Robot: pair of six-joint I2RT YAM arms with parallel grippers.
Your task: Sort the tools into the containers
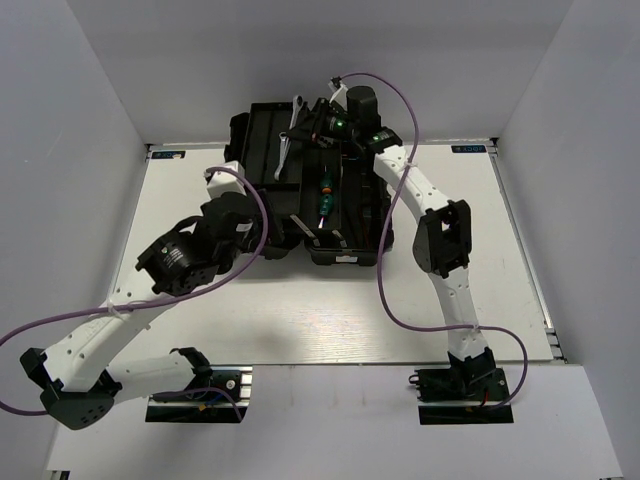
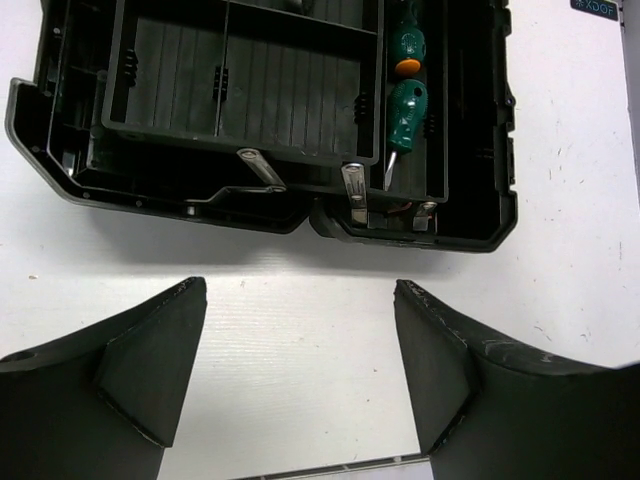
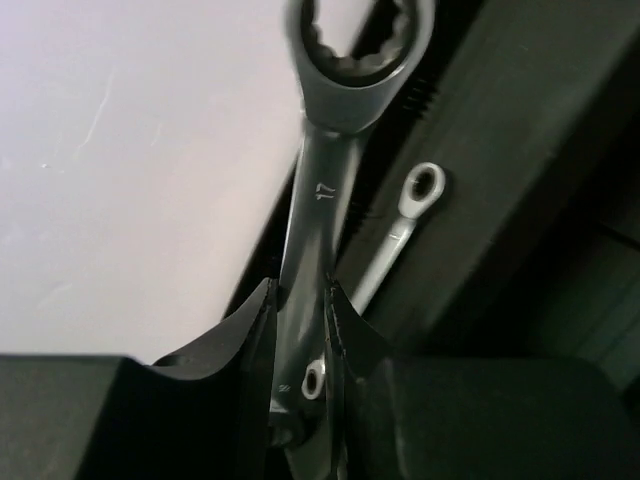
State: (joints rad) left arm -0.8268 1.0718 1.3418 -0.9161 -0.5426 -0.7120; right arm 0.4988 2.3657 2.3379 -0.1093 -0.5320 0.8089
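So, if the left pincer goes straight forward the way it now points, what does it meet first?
Probably the near wall of the black plastic container, past a strip of white table. The open left pincer may tilt downward, so it could touch the table first.

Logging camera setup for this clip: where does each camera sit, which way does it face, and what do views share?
Top external: above and behind the bases, looking down on the table; both arms show.
Left wrist: wrist-mounted, facing the near edge of the black container; open left gripper at bottom.
Right wrist: wrist-mounted, looking along the right gripper, shut on the large wrench.
Shared: green screwdrivers in top and left wrist views.
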